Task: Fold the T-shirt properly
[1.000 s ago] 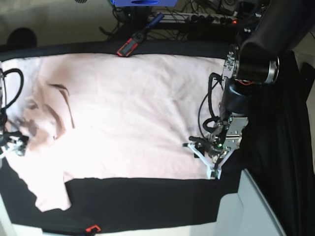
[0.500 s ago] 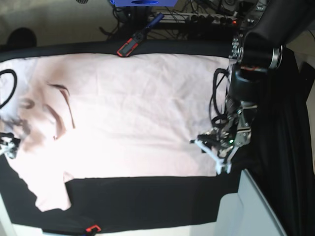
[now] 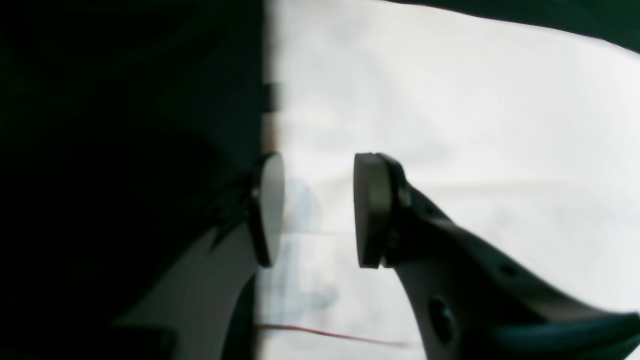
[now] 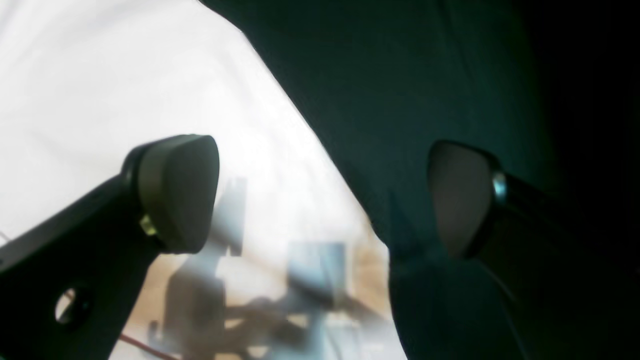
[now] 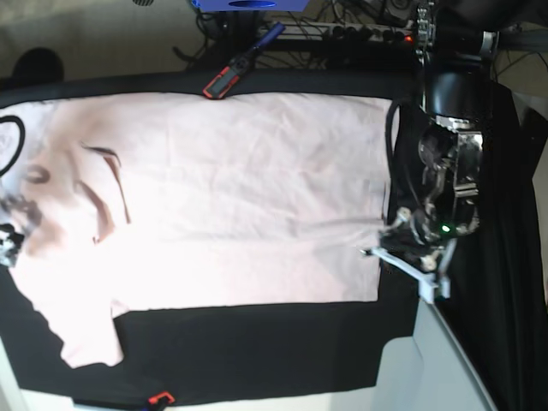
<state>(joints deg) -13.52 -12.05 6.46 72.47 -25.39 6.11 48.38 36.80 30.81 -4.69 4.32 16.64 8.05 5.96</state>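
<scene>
Below both sets of parted fingers (image 3: 367, 210) lies the T-shirt (image 5: 223, 197).

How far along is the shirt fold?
Done: the T-shirt lies spread flat on the black cloth, with no fold in it yet. In hand: nothing is gripped. The left gripper hangs with jaws apart at the shirt's hem edge; the right gripper is open over the shirt's other edge. Left: grasping the edges and every fold.
</scene>
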